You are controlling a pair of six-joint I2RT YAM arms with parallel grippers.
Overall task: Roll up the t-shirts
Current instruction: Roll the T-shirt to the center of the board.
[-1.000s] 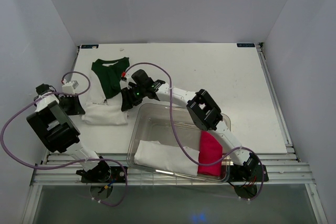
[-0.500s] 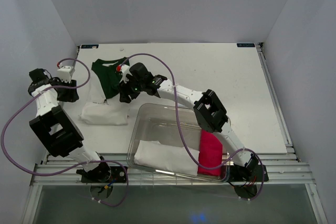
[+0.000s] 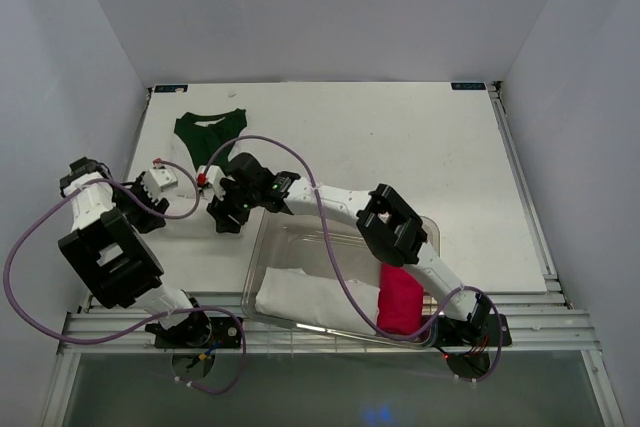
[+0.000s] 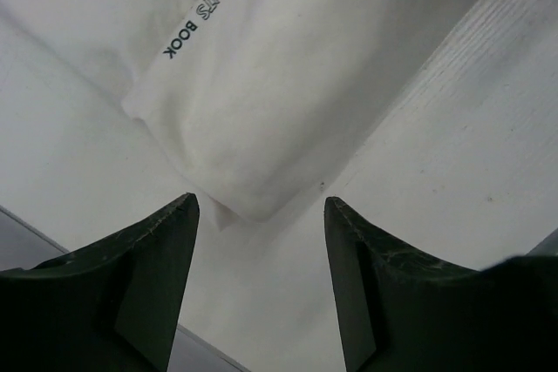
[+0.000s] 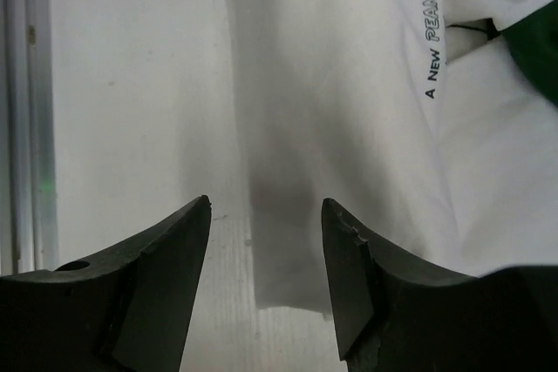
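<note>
White cloth t-shirt with black lettering [image 4: 288,84] lies folded on the counter [image 3: 400,147], with left end effector [image 4: 259,206] and right end effector [image 5: 266,206] spread, empty, over its edges, apparently to start rolling.

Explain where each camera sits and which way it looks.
Top external: high behind the robot, looking down on the table; left arm and right arm show.
Left wrist: on the left arm, looking past the left gripper at the white t-shirt.
Right wrist: likewise, past the right gripper.
Shared: both wrist views show the white t-shirt's PEANUTS lettering.
</note>
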